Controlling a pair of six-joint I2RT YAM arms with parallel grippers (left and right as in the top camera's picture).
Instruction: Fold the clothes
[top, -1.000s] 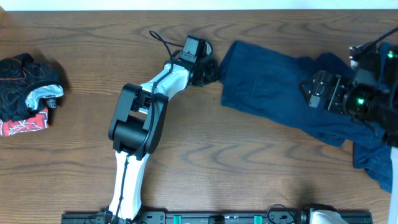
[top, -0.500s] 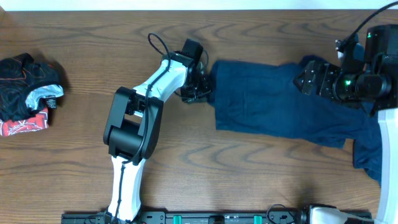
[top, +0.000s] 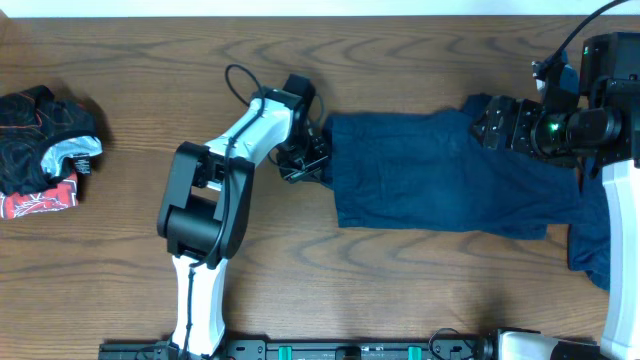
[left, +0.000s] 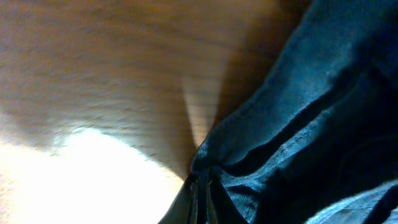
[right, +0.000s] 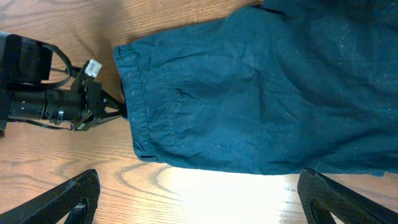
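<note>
I see the shorts (top: 430, 170) spread flat on the right half of the table (top: 130, 260), roughly midway between the far and near edges, with a stitched edge facing left. My left gripper (top: 318, 162) sits at that left edge, jaws closed on the hem. In its wrist view the dark blue cloth bunches to a pinched point at the bottom of frame. My right gripper (top: 485, 122) hangs above the far right part of the shorts, its 2 fingers (right: 68, 199) spread wide and holding nothing. More blue cloth (top: 592, 250) trails toward the near right corner. A pile (top: 45, 140) of black, red and grey garments lies at the left, well apart.
</note>
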